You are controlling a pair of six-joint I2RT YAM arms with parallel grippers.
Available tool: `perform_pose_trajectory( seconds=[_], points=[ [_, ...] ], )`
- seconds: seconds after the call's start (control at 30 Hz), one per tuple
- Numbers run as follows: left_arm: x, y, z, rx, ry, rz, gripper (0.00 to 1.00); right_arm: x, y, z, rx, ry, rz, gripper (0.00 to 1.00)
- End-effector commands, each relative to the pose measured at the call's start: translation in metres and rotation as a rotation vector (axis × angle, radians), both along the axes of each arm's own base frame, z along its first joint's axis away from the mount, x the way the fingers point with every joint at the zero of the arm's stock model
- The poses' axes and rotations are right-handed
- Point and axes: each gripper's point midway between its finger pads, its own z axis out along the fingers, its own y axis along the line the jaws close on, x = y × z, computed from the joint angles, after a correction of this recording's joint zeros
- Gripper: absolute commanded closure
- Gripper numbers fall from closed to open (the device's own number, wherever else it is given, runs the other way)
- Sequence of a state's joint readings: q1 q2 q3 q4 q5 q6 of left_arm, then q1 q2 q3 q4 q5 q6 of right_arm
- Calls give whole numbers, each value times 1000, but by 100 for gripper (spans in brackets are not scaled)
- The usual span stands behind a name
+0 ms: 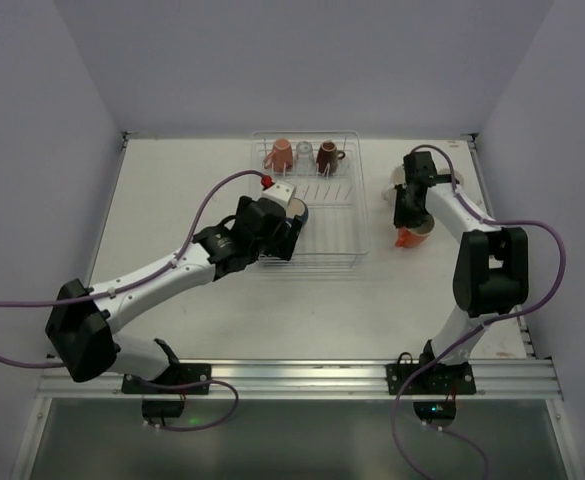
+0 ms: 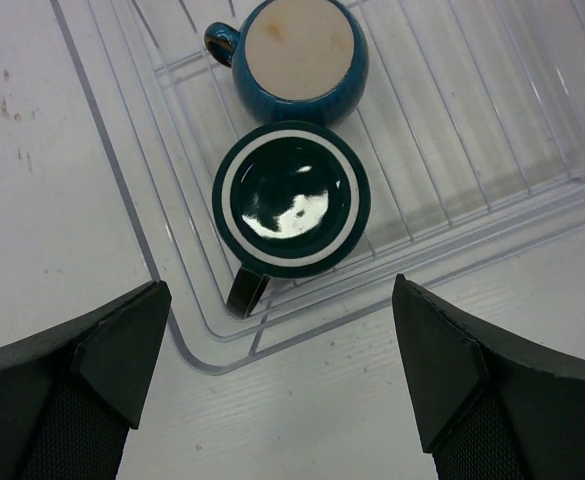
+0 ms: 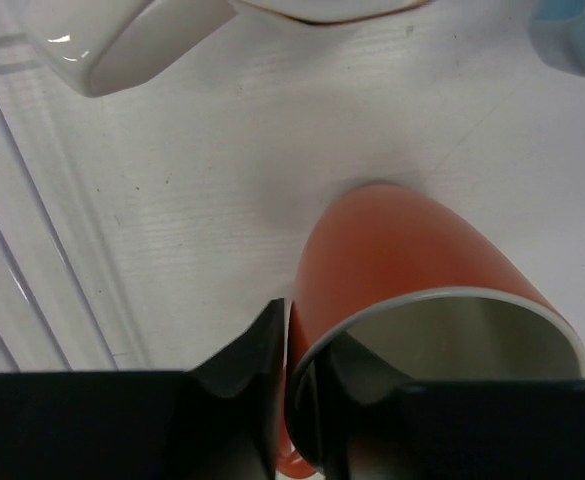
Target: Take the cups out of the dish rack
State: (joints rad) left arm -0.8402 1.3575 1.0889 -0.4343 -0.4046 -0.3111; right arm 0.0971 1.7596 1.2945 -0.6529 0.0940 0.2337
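The white wire dish rack [image 1: 332, 235] stands mid-table. At its back stand a salmon pink cup [image 1: 278, 155], a clear glass [image 1: 303, 155] and a dark brown cup [image 1: 327, 156]. My left gripper [image 1: 280, 243] hangs open and empty over the rack's near left corner. In the left wrist view it [image 2: 282, 400] is just short of an upside-down dark green cup [image 2: 292, 195], with a navy cup [image 2: 297, 60] upside down behind that. My right gripper [image 1: 407, 222] is starting to open at the rim of the orange cup [image 3: 402, 260], right of the rack, with one finger inside the cup.
A cream-white cup [image 3: 122, 40] and a light blue cup [image 3: 572, 35] sit on the table beyond the orange cup. The rack's wires [image 3: 12, 250] run along the left of the right wrist view. White walls enclose the table on three sides.
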Motion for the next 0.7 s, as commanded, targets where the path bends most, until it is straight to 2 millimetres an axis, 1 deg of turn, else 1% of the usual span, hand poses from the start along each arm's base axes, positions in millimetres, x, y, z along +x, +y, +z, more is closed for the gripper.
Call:
perform_pose_trajectory(
  seconds=[0.0,0.03,0.07,0.1,0.13,0.17,0.23,0.27,0.3,0.37,0.4,0.47,0.5,0.57,0.6,0.67],
  points=[
    [20,-9,15,-6,-72,32,0,29,-2,33,-22,-136,12,74],
    [23,-11,7,8,-65,37,0,28,-2,32,-18,-136,9,72],
    [25,-12,5,10,-64,41,0,28,-2,33,-15,-142,5,65],
    [27,-14,2,12,-61,40,0,26,-2,35,-12,-149,1,51],
    [29,-18,-6,23,-48,35,0,26,-2,38,-7,-161,-6,44],
    [30,-20,-8,23,-44,32,0,24,1,41,8,-171,0,32],
    [32,-24,-14,26,-35,24,0,21,2,55,20,-215,-2,22],
    [34,-27,-13,19,-45,20,0,19,3,62,29,-234,-1,14],
    [35,-28,-12,15,-53,13,0,15,4,74,39,-269,-1,11],
    [38,-35,-11,-2,-72,-22,0,13,9,90,70,-320,7,4],
    [38,-38,-13,-1,-70,-34,0,9,10,101,85,-355,11,3],
    [42,-38,-14,6,-75,-30,0,5,18,111,123,-386,30,2],
    [42,-38,-16,13,-70,-29,0,2,20,121,132,-413,33,2],
    [45,-36,-19,17,-68,-17,0,0,20,128,137,-434,31,2],
    [46,-35,-23,21,-60,-14,0,-2,20,131,139,-441,27,2],
    [49,-33,-27,22,-56,-5,0,-6,20,141,141,-471,24,2]
  ],
)
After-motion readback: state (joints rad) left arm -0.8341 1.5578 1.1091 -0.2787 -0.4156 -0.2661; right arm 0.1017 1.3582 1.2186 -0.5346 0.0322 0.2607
